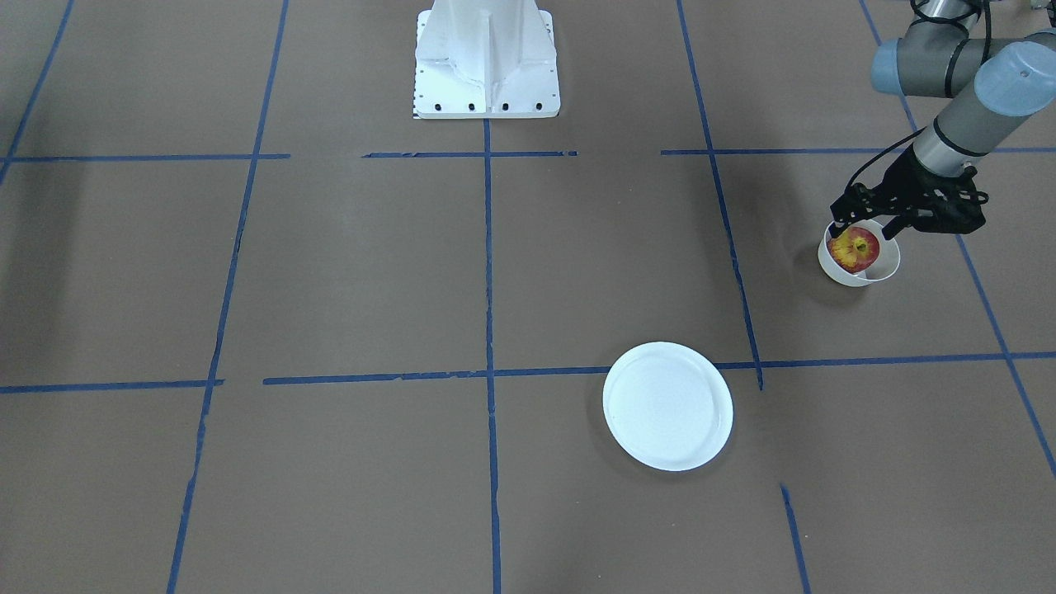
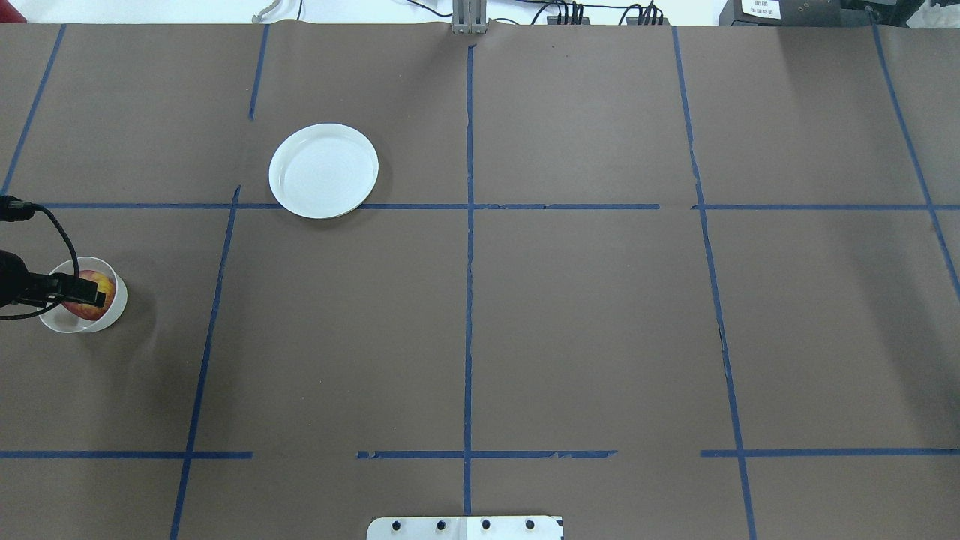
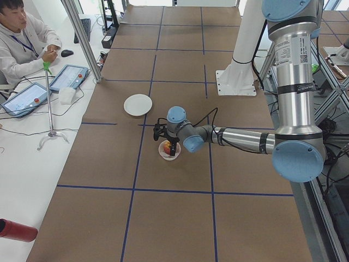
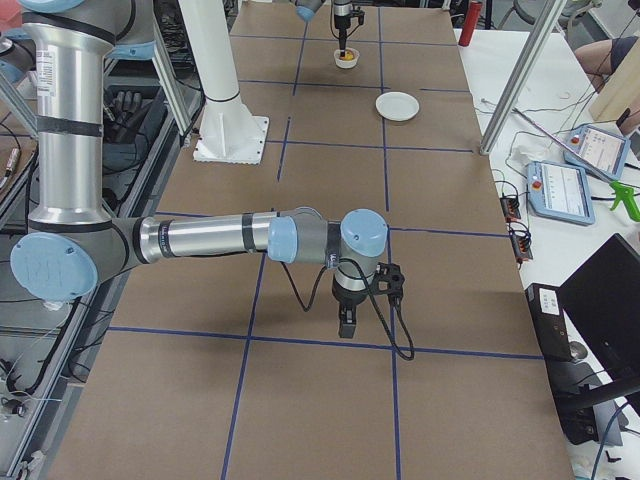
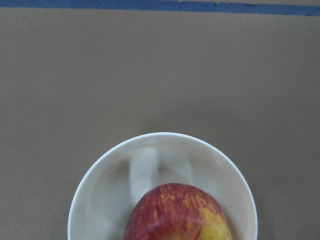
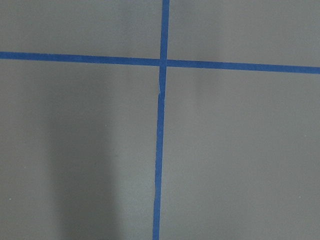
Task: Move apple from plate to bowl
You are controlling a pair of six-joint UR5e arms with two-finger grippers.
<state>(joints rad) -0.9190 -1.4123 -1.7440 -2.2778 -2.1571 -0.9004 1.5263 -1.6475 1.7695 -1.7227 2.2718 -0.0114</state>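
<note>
The red and yellow apple (image 1: 855,249) lies in the small cream-white bowl (image 1: 887,266) at the table's left end; it also shows in the overhead view (image 2: 101,298) and the left wrist view (image 5: 177,215). My left gripper (image 1: 866,225) hangs just over the bowl. Its fingers (image 1: 838,219) stand spread on either side of the apple's top and look open. The white plate (image 1: 668,406) lies bare near the table's far edge. My right gripper (image 4: 346,325) points down over bare table, and I cannot tell whether it is open or shut.
Brown paper with blue tape lines (image 2: 468,225) covers the table. The robot's white base (image 1: 487,62) stands at the near middle edge. An operator (image 3: 22,43) sits with tablets beyond the far side. A red bottle (image 3: 16,230) lies off the table's far edge, toward the left.
</note>
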